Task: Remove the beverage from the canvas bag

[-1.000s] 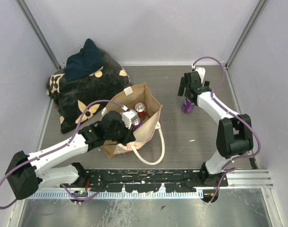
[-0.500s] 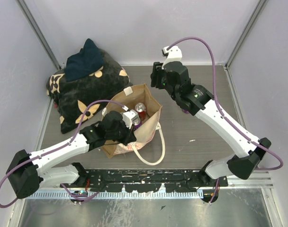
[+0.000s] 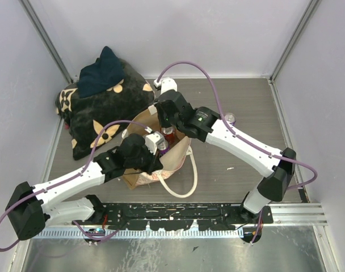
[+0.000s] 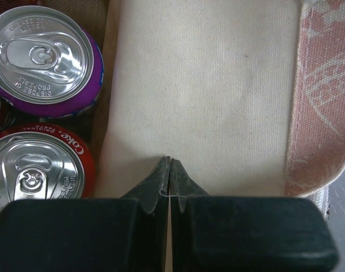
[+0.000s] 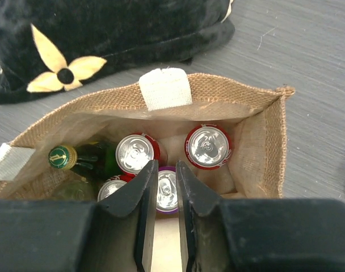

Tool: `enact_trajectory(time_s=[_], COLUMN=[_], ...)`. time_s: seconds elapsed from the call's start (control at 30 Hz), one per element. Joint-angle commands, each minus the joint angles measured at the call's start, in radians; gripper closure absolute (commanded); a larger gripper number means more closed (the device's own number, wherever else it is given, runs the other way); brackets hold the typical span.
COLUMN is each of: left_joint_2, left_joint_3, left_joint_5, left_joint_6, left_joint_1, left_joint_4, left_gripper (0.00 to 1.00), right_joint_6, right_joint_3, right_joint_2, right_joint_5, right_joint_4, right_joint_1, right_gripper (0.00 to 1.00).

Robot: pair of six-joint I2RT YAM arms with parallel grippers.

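Observation:
The canvas bag (image 3: 182, 152) stands open mid-table, tan with a cream lining (image 4: 201, 85). My left gripper (image 3: 156, 149) is shut on its near wall, fingertips (image 4: 170, 161) pinching the lining. Inside stand a purple can (image 5: 167, 191), two red cans (image 5: 208, 146) (image 5: 135, 152), a third red can (image 5: 109, 188) and a green bottle (image 5: 84, 156). The left wrist view shows the purple can (image 4: 45, 59) and a Coke can (image 4: 39, 167) beside the lining. My right gripper (image 5: 167, 165) hovers over the bag's mouth (image 3: 165, 126), jaws nearly together, holding nothing, the purple can below the slim gap.
Behind the bag on the left lies a black cushion (image 3: 104, 107) with tan flowers, a dark blue cloth (image 3: 101, 71) on top. Another purple can (image 3: 230, 119) stands on the table to the right. A cream handle (image 3: 186, 181) loops over the table in front of the bag.
My right arm swung left from the purple can at the back right to above the bag, its jaws closing from wide. That can stays on the table. The left arm has not moved.

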Motion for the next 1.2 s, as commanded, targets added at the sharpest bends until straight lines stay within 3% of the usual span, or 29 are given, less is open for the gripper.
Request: enact_trajectory(time_s=[0.0, 0.1, 0.2, 0.4, 0.67, 1.17], left_joint_2=[-0.008, -0.014, -0.022, -0.037, -0.05, -0.042], left_joint_3=[-0.045, -0.047, -0.051, -0.062, -0.063, -0.052], left_joint_5=[-0.012, -0.018, -0.022, -0.03, -0.044, -0.048], left_joint_6=[0.008, 0.008, 0.007, 0.004, 0.003, 0.004], left_joint_1=[-0.003, -0.002, -0.003, -0.003, -0.002, -0.003], left_joint_4=[-0.061, -0.067, -0.07, -0.074, -0.081, -0.088], left_gripper=[0.92, 0.92, 0.92, 0.92, 0.92, 0.91], right_joint_6=[0.024, 0.046, 0.062, 0.093, 0.129, 0.161], right_joint_3=[0.011, -0.006, -0.022, -0.051, -0.057, -0.094], right_joint_2=[-0.003, 0.024, 0.061, 0.133, 0.194, 0.25], right_joint_5=[0.001, 0.032, 0.062, 0.12, 0.173, 0.062], right_joint_4=[0.007, -0.018, -0.042, -0.06, -0.06, 0.014], right_joint_1=[0.001, 0.001, 0.001, 0.0, -0.019, -0.094], right_gripper=[0.75, 0.71, 0.59, 0.18, 0.16, 0.15])
